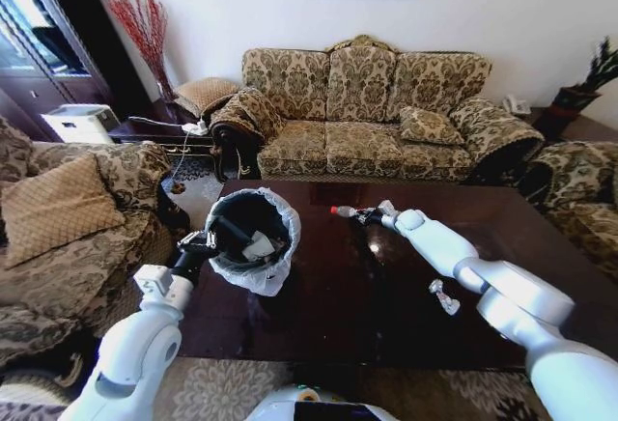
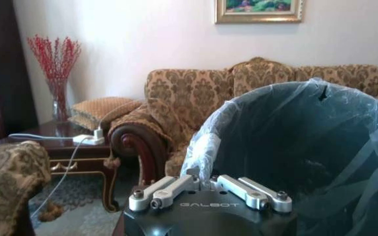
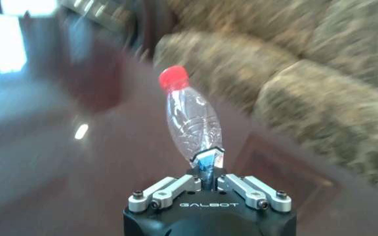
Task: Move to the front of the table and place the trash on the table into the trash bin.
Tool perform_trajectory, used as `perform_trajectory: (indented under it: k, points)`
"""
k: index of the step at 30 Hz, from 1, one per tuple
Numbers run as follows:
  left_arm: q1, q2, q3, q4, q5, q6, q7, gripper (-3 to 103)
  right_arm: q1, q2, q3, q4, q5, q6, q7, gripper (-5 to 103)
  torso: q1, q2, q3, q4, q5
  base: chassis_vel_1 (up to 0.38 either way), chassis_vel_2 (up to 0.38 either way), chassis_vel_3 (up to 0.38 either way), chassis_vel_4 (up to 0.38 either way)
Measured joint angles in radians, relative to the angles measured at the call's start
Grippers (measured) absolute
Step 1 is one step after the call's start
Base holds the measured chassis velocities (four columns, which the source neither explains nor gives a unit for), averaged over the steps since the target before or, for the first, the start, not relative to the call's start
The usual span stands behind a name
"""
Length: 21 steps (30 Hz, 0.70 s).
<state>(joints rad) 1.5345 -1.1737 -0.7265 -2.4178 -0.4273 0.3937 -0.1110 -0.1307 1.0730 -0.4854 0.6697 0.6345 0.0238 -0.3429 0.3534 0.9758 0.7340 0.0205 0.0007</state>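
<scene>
Above the table (image 1: 328, 315) — sofas around — right gripper (image 1: 370, 215) pinches the bottle (image 1: 346, 211); left gripper (image 1: 200, 244) unclear.

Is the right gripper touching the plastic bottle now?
Touching. In the right wrist view, the right gripper is shut on the base of the clear bottle, which sticks out from between its fingertips, above the table.

"GALBOT" on left gripper (image 2: 205, 189) body, same on right gripper (image 3: 206, 162) body, no other txt
</scene>
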Motion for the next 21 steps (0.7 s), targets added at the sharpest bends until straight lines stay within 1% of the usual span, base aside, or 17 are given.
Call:
perform_trajectory:
  k: [1,2,3,4,5,6,8,9,10,13,15,16,17,18,19,21]
  points:
    - [0.000,0.000,0.000,0.000,0.000,0.000,0.000,1,0.000,0.000,0.000,0.000,0.000,0.000,0.000,5,0.000,0.000,0.000,0.0000,0.0000,0.000,0.000,0.000,0.000]
    - [0.000,0.002,-0.001,-0.002,-0.003,0.000,0.000,1,-0.009,-0.011,0.010,0.027,0.020,0.004,0.029,3,0.000,0.000,0.000,-0.0002,0.0002,0.000,0.000,0.000,0.000]
    - [0.002,0.004,-0.003,-0.004,-0.005,0.000,0.000,1,-0.021,-0.029,0.020,0.068,0.048,0.010,0.067,3,0.000,0.000,0.000,-0.0001,-0.0002,0.000,0.000,0.000,0.000]
    - [0.006,0.013,-0.007,-0.004,-0.008,0.000,0.000,1,-0.045,-0.065,0.038,0.148,0.093,0.017,0.137,3,0.000,0.000,0.000,-0.0002,-0.0003,0.000,0.000,0.000,0.000]
    - [0.008,0.019,-0.008,-0.004,-0.009,0.000,0.000,1,-0.057,-0.087,0.051,0.192,0.109,0.022,0.168,3,-0.001,0.000,0.000,-0.0002,-0.0002,0.000,0.000,0.000,0.000]
    - [0.008,0.019,-0.008,-0.004,-0.009,0.000,0.000,1,-0.057,-0.087,0.051,0.192,0.109,0.022,0.168,3,-0.001,0.000,0.000,-0.0002,-0.0002,0.000,0.000,0.000,0.000]
    - [0.009,0.025,-0.008,-0.004,-0.010,0.000,0.000,1,-0.070,-0.115,0.075,0.256,0.126,0.035,0.211,3,-0.001,0.000,0.000,-0.0002,-0.0004,0.000,0.000,0.000,0.000]
    - [0.006,0.030,-0.007,-0.003,-0.014,0.000,-0.001,1,-0.081,-0.137,0.102,0.322,0.138,0.042,0.259,3,-0.001,0.000,-0.001,-0.0003,-0.0005,0.000,0.000,0.000,0.000]
    - [0.006,0.030,-0.007,-0.003,-0.014,0.000,-0.001,1,-0.081,-0.137,0.102,0.322,0.138,0.042,0.259,3,-0.001,0.000,-0.001,-0.0003,-0.0005,0.000,0.000,0.000,0.000]
    - [0.001,0.032,0.007,-0.002,-0.020,0.000,-0.001,1,-0.099,-0.184,0.159,0.512,0.163,0.038,0.359,3,0.000,0.000,-0.001,-0.0002,-0.0003,0.000,0.000,0.000,0.000]
    - [0.001,0.031,0.015,-0.002,-0.021,0.000,0.000,1,-0.101,-0.226,0.183,0.681,0.209,-0.001,0.430,3,0.000,0.000,-0.001,0.0000,-0.0006,0.000,0.000,0.000,0.000]
    - [0.001,0.031,0.015,-0.002,-0.021,0.000,0.000,1,-0.101,-0.226,0.183,0.681,0.209,-0.001,0.430,3,0.000,0.000,-0.001,0.0000,-0.0006,0.000,0.000,0.000,0.000]
    - [0.001,0.032,0.016,-0.002,-0.023,0.000,0.000,1,-0.097,-0.246,0.185,0.760,0.237,-0.023,0.468,3,-0.001,0.000,-0.001,-0.0002,-0.0005,0.000,0.000,0.000,0.000]
    - [-0.002,0.038,0.016,-0.002,-0.025,-0.001,0.002,1,-0.085,-0.279,0.182,0.881,0.288,-0.058,0.528,3,-0.001,0.000,-0.001,0.0000,-0.0007,0.000,0.000,0.000,0.000]
    - [-0.002,0.038,0.016,-0.002,-0.025,-0.001,0.002,1,-0.085,-0.279,0.182,0.881,0.288,-0.058,0.528,3,-0.001,0.000,-0.001,0.0000,-0.0007,0.000,0.000,0.000,0.000]
    - [-0.007,0.039,0.016,-0.002,-0.018,-0.013,0.003,1,-0.069,-0.318,0.171,0.994,0.338,-0.098,0.579,3,-0.001,0.000,-0.001,0.0001,-0.0012,0.000,0.000,0.000,0.000]
